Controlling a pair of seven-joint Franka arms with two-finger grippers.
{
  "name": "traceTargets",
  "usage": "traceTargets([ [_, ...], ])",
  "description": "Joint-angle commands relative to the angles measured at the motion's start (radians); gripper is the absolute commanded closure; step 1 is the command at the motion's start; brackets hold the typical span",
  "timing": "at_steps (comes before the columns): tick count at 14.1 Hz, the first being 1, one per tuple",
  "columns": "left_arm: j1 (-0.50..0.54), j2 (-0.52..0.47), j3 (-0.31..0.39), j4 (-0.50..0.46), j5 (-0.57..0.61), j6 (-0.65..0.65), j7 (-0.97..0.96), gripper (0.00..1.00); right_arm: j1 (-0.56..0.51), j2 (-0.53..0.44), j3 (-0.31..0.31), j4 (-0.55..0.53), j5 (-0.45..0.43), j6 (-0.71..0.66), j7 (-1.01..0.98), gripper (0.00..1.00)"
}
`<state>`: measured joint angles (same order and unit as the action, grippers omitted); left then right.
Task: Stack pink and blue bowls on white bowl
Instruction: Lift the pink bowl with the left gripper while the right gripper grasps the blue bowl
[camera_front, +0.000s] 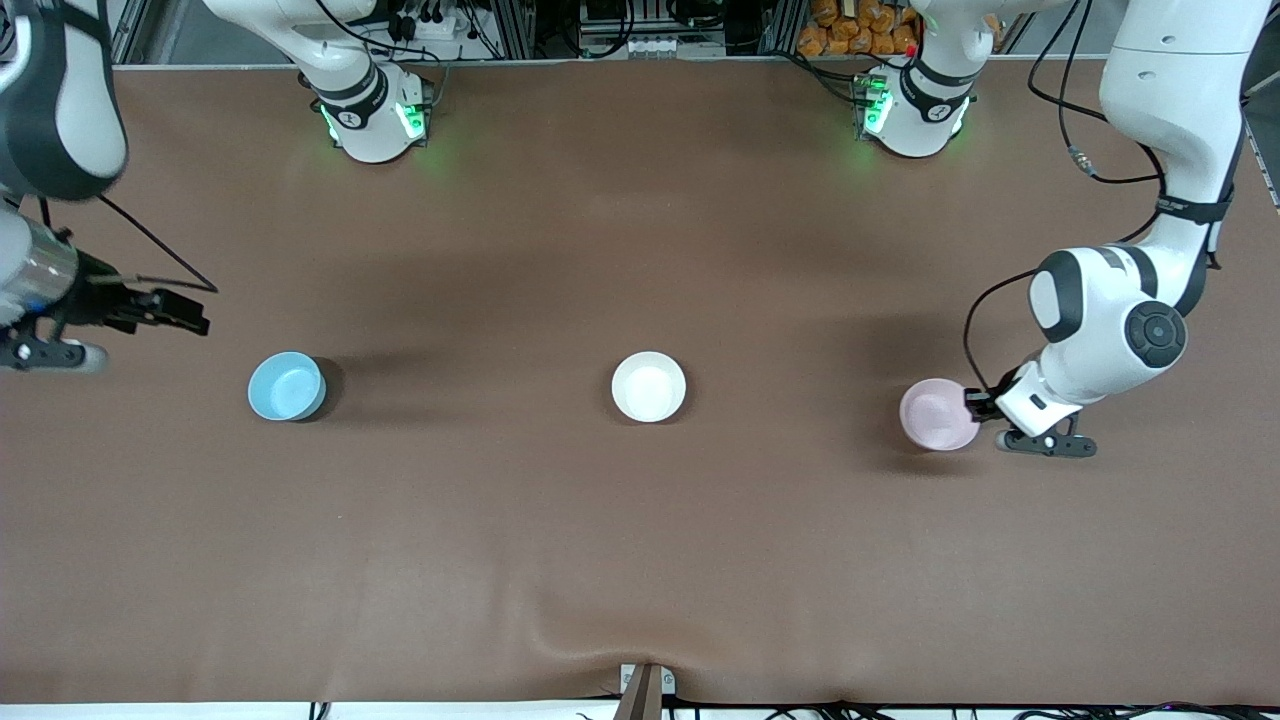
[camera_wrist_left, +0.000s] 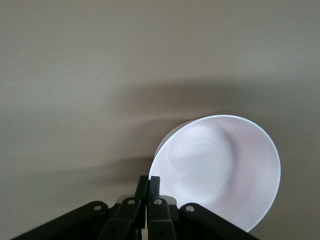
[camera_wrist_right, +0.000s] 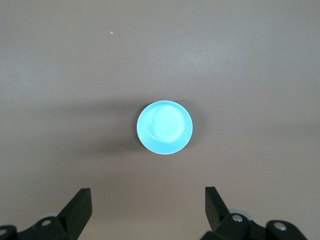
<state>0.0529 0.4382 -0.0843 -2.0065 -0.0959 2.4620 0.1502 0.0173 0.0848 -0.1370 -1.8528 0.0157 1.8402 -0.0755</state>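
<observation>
At the left arm's end of the table, your left gripper (camera_front: 975, 405) is pinching the pink bowl's (camera_front: 938, 414) rim between narrow fingers (camera_wrist_left: 154, 186), the bowl tilting, mouth up. Midway along, the white bowl (camera_front: 649, 386) is sitting upright and holding nothing, with bare brown table (camera_front: 640, 560) lying all round. Your right gripper (camera_wrist_right: 147, 207) is hanging wide apart high over the blue bowl (camera_front: 286, 386), which is sitting upright toward the right arm's end.
</observation>
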Motion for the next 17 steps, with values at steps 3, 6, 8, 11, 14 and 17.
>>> traceTargets([
  [3,-0.063,-0.01,-0.08,0.129,-0.047,-0.127,-0.202,1.0,-0.022,0.084,0.007,0.011,-0.002,0.063,-0.055,0.0],
  [6,-0.161,-0.006,-0.08,0.228,-0.048,-0.224,-0.367,1.0,-0.023,0.153,0.007,0.009,-0.003,0.138,-0.055,0.0],
  [8,-0.223,0.007,-0.081,0.264,-0.048,-0.242,-0.482,1.0,-0.028,0.185,0.007,0.009,-0.002,0.168,-0.055,0.0],
  [11,-0.321,0.027,-0.081,0.317,-0.048,-0.251,-0.632,1.0,-0.03,0.231,0.007,0.009,-0.003,0.211,-0.055,0.0],
  [14,-0.411,0.077,-0.081,0.388,-0.062,-0.259,-0.71,1.0,-0.046,0.279,0.007,0.011,-0.002,0.234,-0.055,0.0],
  [17,-0.499,0.158,-0.08,0.474,-0.093,-0.259,-0.817,1.0,-0.068,0.328,0.008,0.011,-0.002,0.273,-0.055,0.0],
])
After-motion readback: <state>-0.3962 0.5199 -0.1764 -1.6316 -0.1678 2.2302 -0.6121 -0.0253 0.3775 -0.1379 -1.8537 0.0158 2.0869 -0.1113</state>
